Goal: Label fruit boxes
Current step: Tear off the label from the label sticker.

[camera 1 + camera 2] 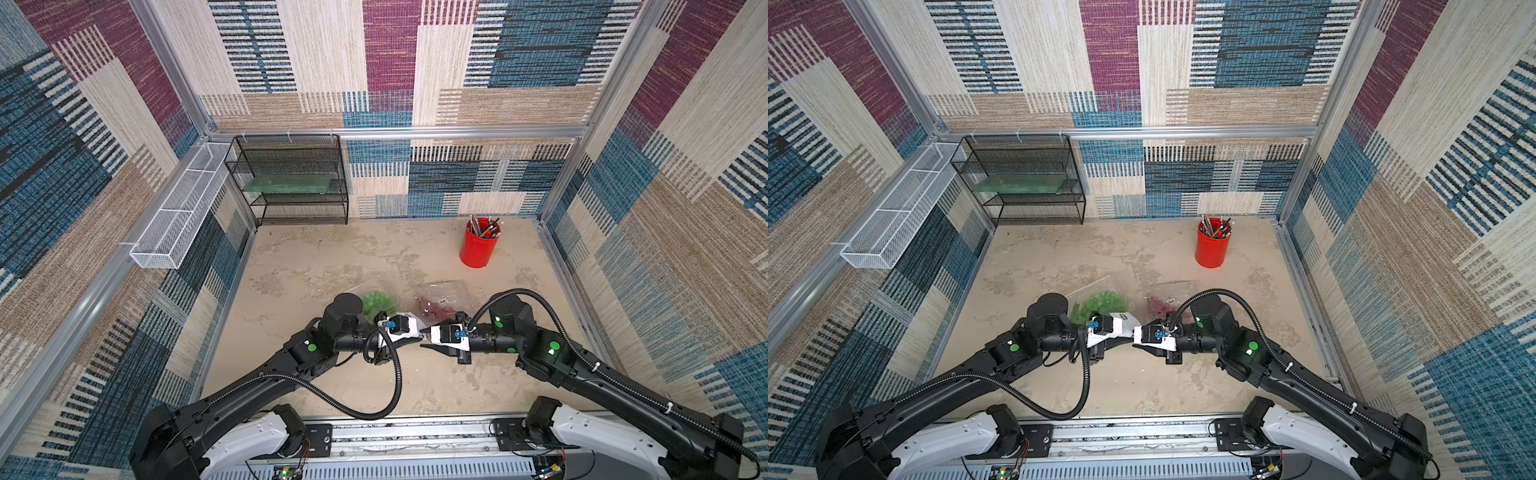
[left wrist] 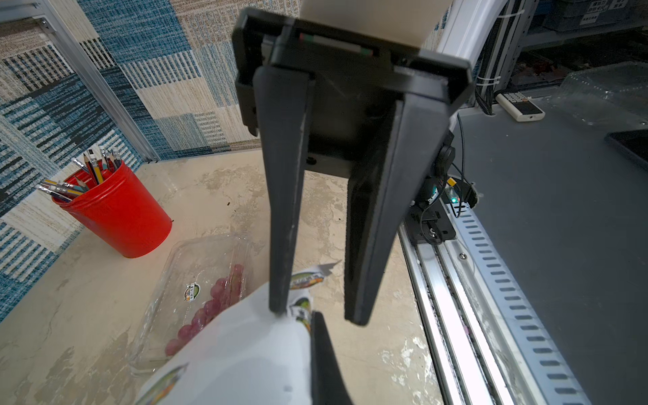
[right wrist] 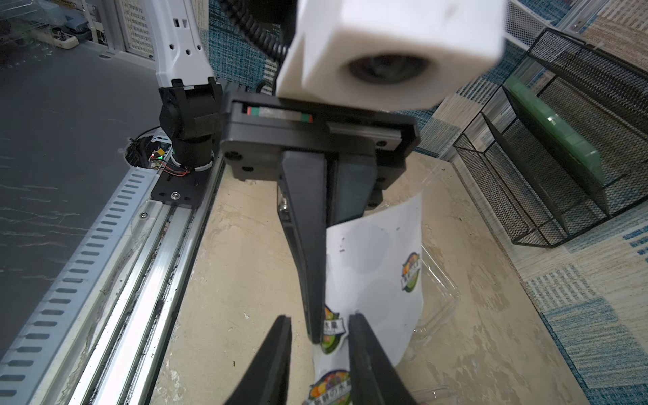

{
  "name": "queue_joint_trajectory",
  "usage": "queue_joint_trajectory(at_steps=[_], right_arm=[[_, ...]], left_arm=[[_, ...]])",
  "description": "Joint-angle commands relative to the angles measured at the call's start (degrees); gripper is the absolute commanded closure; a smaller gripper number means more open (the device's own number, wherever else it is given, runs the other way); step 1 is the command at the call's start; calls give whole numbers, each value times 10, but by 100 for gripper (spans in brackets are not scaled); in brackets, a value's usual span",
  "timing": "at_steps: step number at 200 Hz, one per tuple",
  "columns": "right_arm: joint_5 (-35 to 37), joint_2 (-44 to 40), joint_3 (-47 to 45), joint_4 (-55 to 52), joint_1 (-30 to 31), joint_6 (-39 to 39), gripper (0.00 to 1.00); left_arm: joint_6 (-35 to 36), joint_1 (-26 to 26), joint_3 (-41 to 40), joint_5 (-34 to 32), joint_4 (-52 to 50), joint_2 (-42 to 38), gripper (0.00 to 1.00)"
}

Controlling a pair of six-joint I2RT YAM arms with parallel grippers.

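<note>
**Green-grape box**: clear, glossy clamshell of thin plastic with rounded corners and green grapes bunched inside. It lies on the mottled beige table, just beyond the left wrist.

**Red-grape box**: the same clear shell, with red-purple grapes heaped at one end. Its lid sticker is an oval fruit badge whose print is too small to read. In both top views it lies beside the green-grape box with a gap between them, just beyond the right wrist.

**Sheet**: white, smooth backing paper, curled. It carries badge stickers in green, orange and yellow with Chinese characters that are too blurred to read surely.

**Left gripper**: black tapered fingers pressed together on the sheet, holding it off the table.

**Right gripper**: jaws parted, with the tips either side of a sticker at the sheet's edge. One tip touches the paper.

The grippers meet tip to tip, nearer the base than the boxes and in front of the gap between them.

**Cup**: red, smooth and tapered, filled with pencils. It stands well apart from the boxes, near the back wall.
</note>
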Motion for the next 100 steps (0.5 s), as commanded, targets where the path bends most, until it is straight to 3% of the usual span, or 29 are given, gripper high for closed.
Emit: queue_joint_trajectory(at_steps=[1, 100], right_arm=[[-10, -2, 0, -9, 2, -5, 69], [-7, -23, -7, -9, 1, 2, 74]], left_arm=[[13, -1, 6, -10, 1, -1, 100], [7, -2, 9, -19, -2, -1, 100]])
